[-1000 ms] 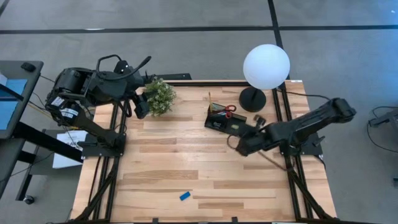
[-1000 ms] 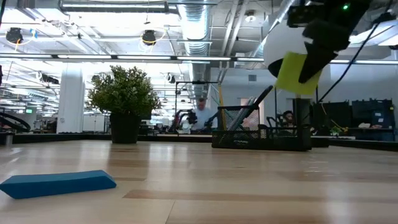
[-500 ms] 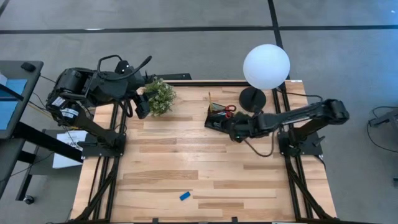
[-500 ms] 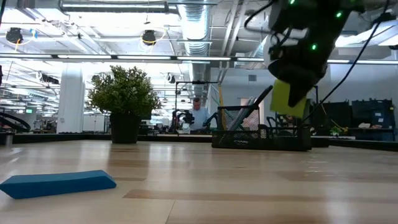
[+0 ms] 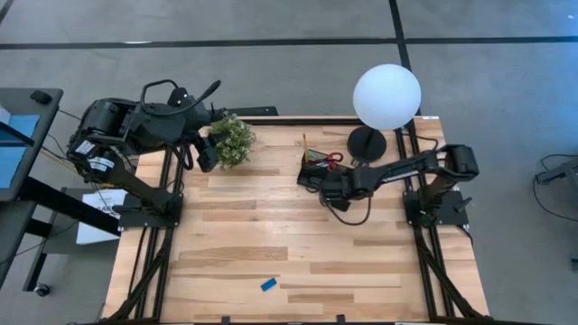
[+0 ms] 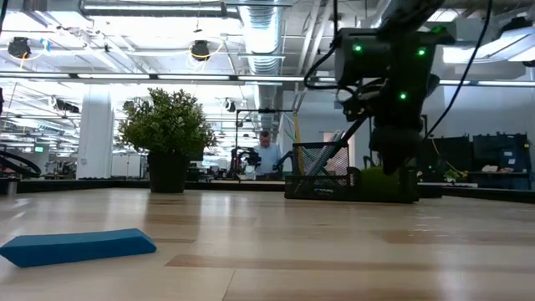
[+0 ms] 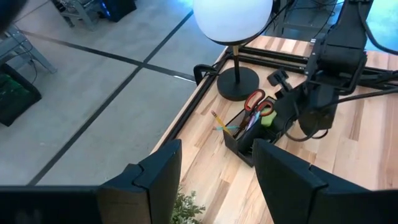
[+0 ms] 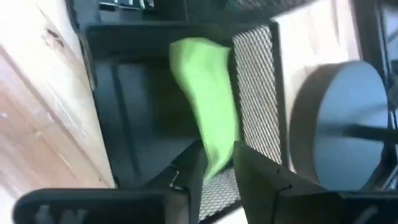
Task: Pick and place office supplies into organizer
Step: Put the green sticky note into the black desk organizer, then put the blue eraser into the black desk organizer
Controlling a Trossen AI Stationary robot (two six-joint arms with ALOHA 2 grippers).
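Note:
The organizer (image 5: 318,170) stands at the far middle of the table, beside the lamp base. In it are red-handled scissors (image 7: 256,102) and a yellow pencil (image 7: 219,120). My right gripper (image 8: 217,169) points steeply down into the organizer's right-hand compartment, fingers parted. The lime-green sticky-note pad (image 8: 208,102) lies inside that compartment, its near end between the fingers. In the low view the pad (image 6: 380,182) shows behind the mesh wall, under the gripper (image 6: 393,159). A blue eraser (image 5: 268,284) lies flat near the front edge. My left gripper (image 7: 217,180) waits open above the plant. My right gripper comes from above, slanting in from the table's right. The pad's near end (image 8: 219,155) stands between its two fingertips, inside the organizer. The picture is blurred there, and I cannot tell whether the fingers touch the pad.
A lamp with a white globe (image 5: 386,97) and a round black base (image 5: 367,144) stands right beside the organizer. A potted plant (image 5: 232,140) sits at the far left. Bare wood lies between the organizer and the eraser.
My right gripper has swung toward the table's left and far edge and has sunk, tipping steeper, carrying the green pad. The pad hung clear above the organizer's right end; now it is down inside the compartment.

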